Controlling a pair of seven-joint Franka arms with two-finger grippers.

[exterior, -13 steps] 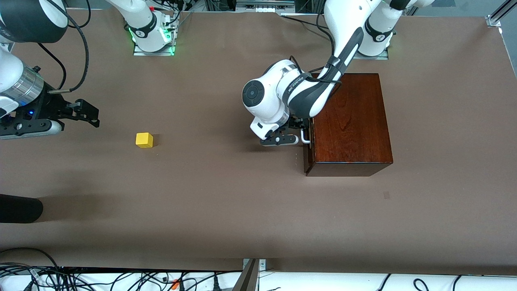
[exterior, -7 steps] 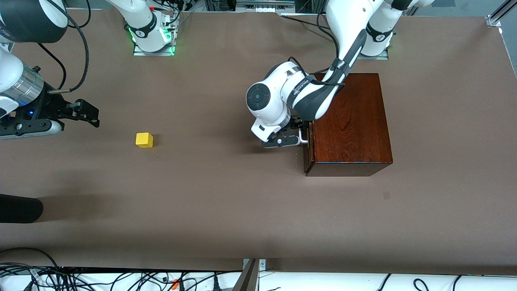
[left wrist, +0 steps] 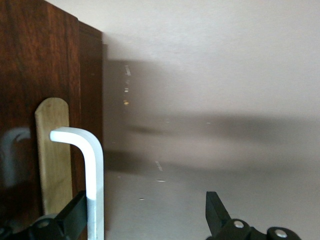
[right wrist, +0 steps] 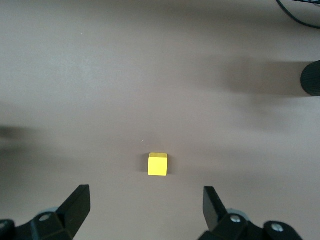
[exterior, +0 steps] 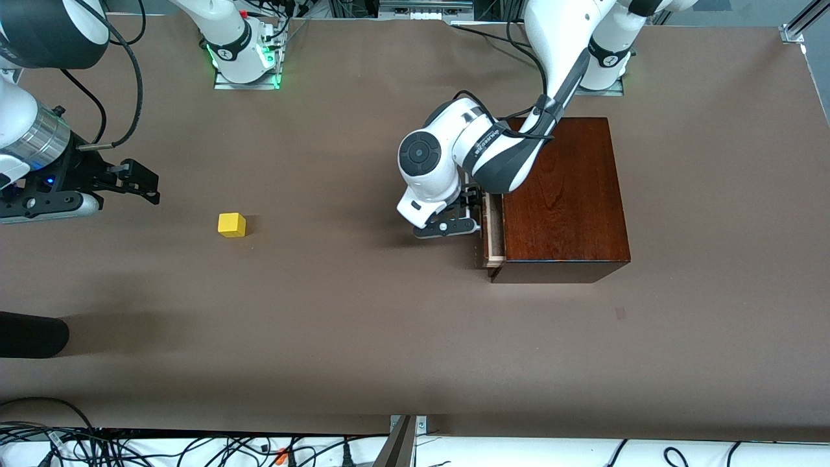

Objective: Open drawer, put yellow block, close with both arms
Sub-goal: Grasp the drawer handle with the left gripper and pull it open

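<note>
Left gripper (left wrist: 145, 220): your jaws stand spread, one finger (left wrist: 75, 215) hooked against the white handle (left wrist: 92, 170), nothing clamped
Drawer (exterior: 491, 228): you see it pulled out a little from the wooden box (exterior: 561, 194), a pale strip of tray showing
Right gripper (right wrist: 145, 210): your jaws are released and empty; this arm waits over bare table (exterior: 363, 337) at its own end
Yellow block (exterior: 231, 224): you find it on the table near the right gripper (exterior: 139, 180), well apart from the box

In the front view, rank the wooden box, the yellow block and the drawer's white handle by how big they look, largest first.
1. Wooden box, by far the largest.
2. Yellow block.
3. White handle: the left arm mostly hides it in the front view, so its rank below the block is unsure.
</note>
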